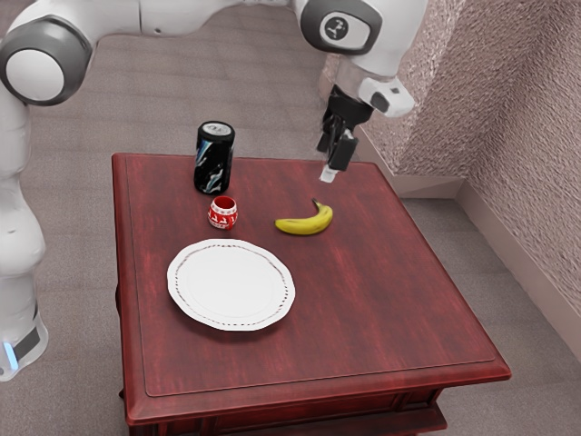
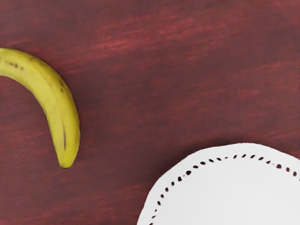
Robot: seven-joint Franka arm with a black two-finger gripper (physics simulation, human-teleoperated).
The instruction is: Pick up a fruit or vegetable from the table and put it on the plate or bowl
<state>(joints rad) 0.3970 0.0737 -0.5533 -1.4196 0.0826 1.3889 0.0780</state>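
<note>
Plainly, the curved yellow, brown-flecked banana [image 1: 305, 222] [image 2: 52, 101] lies loose; the gripper [image 1: 329, 170] state I cannot tell.

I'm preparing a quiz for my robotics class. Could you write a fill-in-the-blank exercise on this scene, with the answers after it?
1. The only fruit on the table is a ____.
2. The plate is ____ in colour.
3. The red cup stands between the plate and the black ____.
4. The pincer hangs ____ the table, touching nothing.
Missing words: banana; white; can; above.
</note>
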